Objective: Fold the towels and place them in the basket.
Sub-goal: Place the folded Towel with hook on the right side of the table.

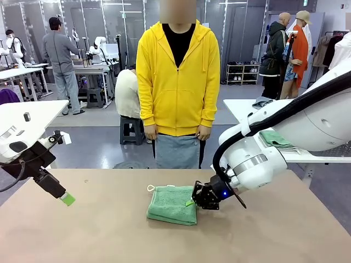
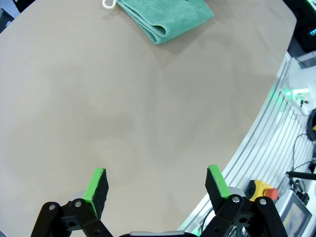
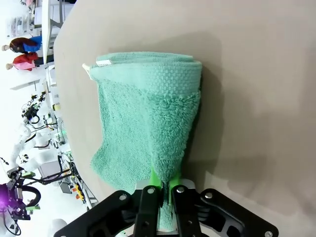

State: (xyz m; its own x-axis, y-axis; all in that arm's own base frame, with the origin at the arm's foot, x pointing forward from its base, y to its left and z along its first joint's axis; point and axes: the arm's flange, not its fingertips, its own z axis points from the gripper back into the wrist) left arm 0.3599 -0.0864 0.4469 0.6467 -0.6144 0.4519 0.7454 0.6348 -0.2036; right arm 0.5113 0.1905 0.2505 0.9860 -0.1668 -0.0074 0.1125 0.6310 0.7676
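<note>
Towel (image 1: 171, 205), green and folded, lies in the middle of the surface (image 1: 98, 235), its right edge pinched in the clenched right hand (image 1: 192, 202). The left hand (image 1: 67, 199) hangs released, well apart to the left, so the right arm is far nearer for any lift.

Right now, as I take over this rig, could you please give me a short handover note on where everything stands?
Left pincer: open and empty, above the bare table on the robot's left.
Right pincer: shut on the right-hand edge of the green towel.
Green towel: folded into a layered pad, lying mid-table in front of the person, with its white loop at the far left corner.
Done: the green towel looks folded.
Left: move it into the basket.
</note>
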